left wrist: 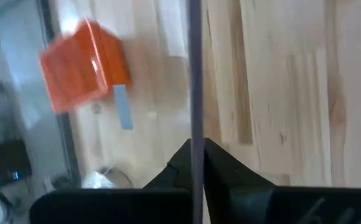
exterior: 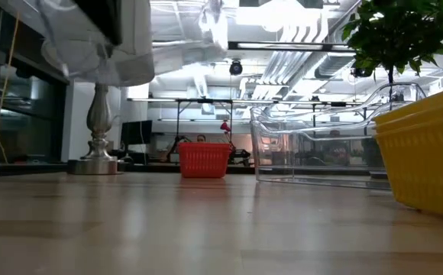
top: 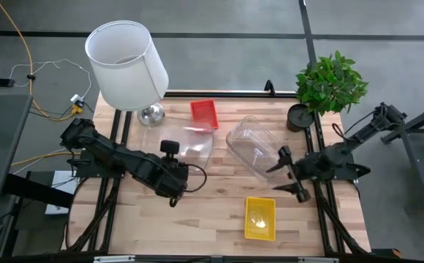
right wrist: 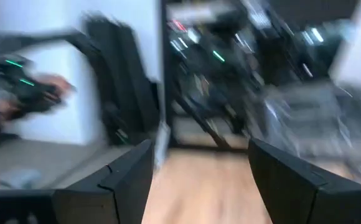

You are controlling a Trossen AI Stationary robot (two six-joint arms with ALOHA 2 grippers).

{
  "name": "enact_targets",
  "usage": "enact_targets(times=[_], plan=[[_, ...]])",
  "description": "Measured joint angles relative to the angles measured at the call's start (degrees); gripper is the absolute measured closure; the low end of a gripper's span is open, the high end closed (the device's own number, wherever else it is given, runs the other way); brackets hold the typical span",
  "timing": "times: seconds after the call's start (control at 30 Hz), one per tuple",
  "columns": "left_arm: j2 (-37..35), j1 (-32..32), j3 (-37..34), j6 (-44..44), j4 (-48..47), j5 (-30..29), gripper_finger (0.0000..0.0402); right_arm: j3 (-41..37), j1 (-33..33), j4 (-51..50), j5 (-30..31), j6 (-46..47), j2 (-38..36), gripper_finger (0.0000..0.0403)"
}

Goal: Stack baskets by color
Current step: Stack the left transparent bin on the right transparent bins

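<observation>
My left gripper [top: 181, 177] is shut on a clear bin [top: 191, 145] that hangs tilted over the table's middle. A second clear bin [top: 252, 146] rests on its base to the right of it, also seen in the low view [exterior: 321, 145]. A red basket [top: 204, 112] stands on the table near the far edge. Near the front edge sits a yellow basket [top: 260, 217]. My right gripper [top: 290, 175] stands open beside the second clear bin, nothing between its fingers [right wrist: 124, 180]. My left gripper pinches the clear bin's thin wall [left wrist: 195, 134] between its two fingers [left wrist: 227, 177]; the wall shows edge-on. The fingers slant down from the table's left side. The bin is lifted clear of the table and tilted.
A lamp with a white shade [top: 126, 62] stands at the far left corner, a potted plant [top: 330, 82] at the far right corner. Bare wood lies between the red basket and the yellow basket [exterior: 428, 153].
</observation>
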Motion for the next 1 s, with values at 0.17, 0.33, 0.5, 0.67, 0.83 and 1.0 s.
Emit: enact_targets(times=[0.17,0.33,0.5,0.67,0.83,1.0], plan=[[2.1,1.2,3.7,7.4,1.3,-4.8,0.0401,0.0,4.7,9.4,-1.9,-7.9,0.0,0.0155],[9.7,2.9,7.6,17.3,2.4,-8.4,0.0401,0.0,7.3,11.9,-1.6,-10.9,0.0,0.0155],[18.5,4.5,13.4,30.8,4.1,-19.1,0.0401,0.0,8.7,12.9,-1.6,-11.6,0.0,0.0155],[22.5,7.2,17.3,46.1,17.4,-22.2,0.0401,0.0,9.9,13.9,-1.7,-13.2,0.0,0.0155],[22.9,10.8,17.3,57.6,33.2,-16.9,0.0401,0.0,11.1,14.9,-2.7,-15.4,0.0,0.0155],[23.9,13.6,17.4,61.1,42.6,-10.7,0.0401,0.0,11.5,15.0,-4.1,-15.5,0.0,0.0155]])
